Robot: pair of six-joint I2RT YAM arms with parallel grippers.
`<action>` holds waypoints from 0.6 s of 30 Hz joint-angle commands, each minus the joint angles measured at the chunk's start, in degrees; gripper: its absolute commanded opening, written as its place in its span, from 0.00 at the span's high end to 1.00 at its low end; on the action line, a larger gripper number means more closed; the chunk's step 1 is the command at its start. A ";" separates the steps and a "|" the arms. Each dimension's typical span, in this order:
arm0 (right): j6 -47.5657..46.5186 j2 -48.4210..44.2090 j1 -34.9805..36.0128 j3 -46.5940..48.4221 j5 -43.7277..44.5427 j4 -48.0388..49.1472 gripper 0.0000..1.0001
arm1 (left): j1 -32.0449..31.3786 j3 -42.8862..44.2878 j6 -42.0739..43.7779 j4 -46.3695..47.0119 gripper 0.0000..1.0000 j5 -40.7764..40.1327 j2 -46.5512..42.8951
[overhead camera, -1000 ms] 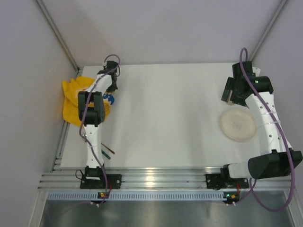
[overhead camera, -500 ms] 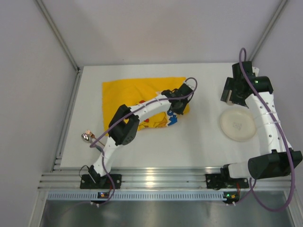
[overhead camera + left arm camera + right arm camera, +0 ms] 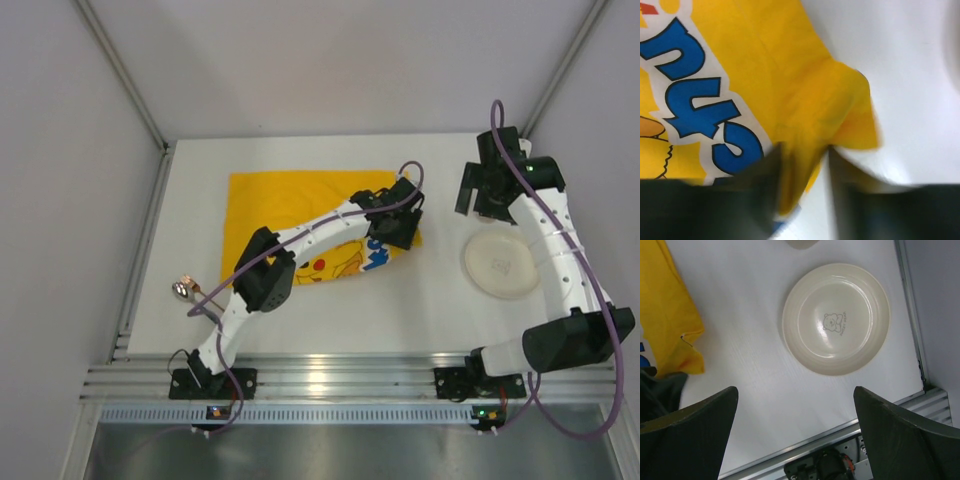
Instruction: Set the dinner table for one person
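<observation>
The yellow cloth mat (image 3: 300,205) with a cartoon print lies spread flat on the white dinner table (image 3: 330,310), left of centre. My left gripper (image 3: 395,228) is at the mat's right edge. In the left wrist view its jaws (image 3: 804,150) stand apart, with a loose fold of the mat's corner (image 3: 840,105) and bare table between them. The cream plate (image 3: 502,265) lies at the right. My right gripper (image 3: 485,195) hangs above the table just beyond the plate, wide open and empty (image 3: 795,390); the plate (image 3: 836,319) shows ahead of its fingers.
A small metal spoon (image 3: 183,289) lies near the table's left edge. A pale round thing (image 3: 802,242) is cut off at the top of the right wrist view. The aluminium rail (image 3: 330,380) runs along the near edge, and grey walls close in both sides.
The left arm has pulled the mat from a crumpled heap at the far left to lie spread across the middle, and its jaws have parted. The right gripper has shifted slightly left.
</observation>
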 commanded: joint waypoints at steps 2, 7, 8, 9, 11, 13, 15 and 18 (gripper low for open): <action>-0.20 -3.56 0.63 -0.89 2.83 0.95 0.00 | -4.19 5.96 -3.53 -1.17 0.03 5.03 -0.35; -0.91 -3.83 -0.59 0.86 5.21 2.96 0.00 | -4.64 -0.08 -5.37 -1.18 0.02 3.91 -10.07; -0.56 -3.65 -1.21 1.39 4.95 3.49 0.00 | -4.55 -1.58 -5.64 -1.17 0.02 3.11 -11.93; -0.38 -2.95 -2.00 2.09 4.42 3.76 0.00 | -4.55 -4.11 -5.73 -1.35 0.02 2.49 -13.78; -0.38 -1.72 -5.24 4.28 2.84 5.08 0.00 | -4.46 -6.41 -5.91 -3.01 0.02 -0.31 -18.79; -0.46 1.35 -7.96 7.26 2.13 5.78 0.00 | -4.46 -10.54 -5.91 -3.90 0.02 -2.51 -23.61; -0.64 5.83 -9.21 9.82 1.78 5.70 0.00 | -4.20 -16.14 -5.64 -4.42 0.02 -4.98 -26.88; -0.99 11.53 -12.28 14.22 1.08 5.69 0.00 | -3.58 -23.62 -5.38 -4.42 0.02 -6.73 -32.68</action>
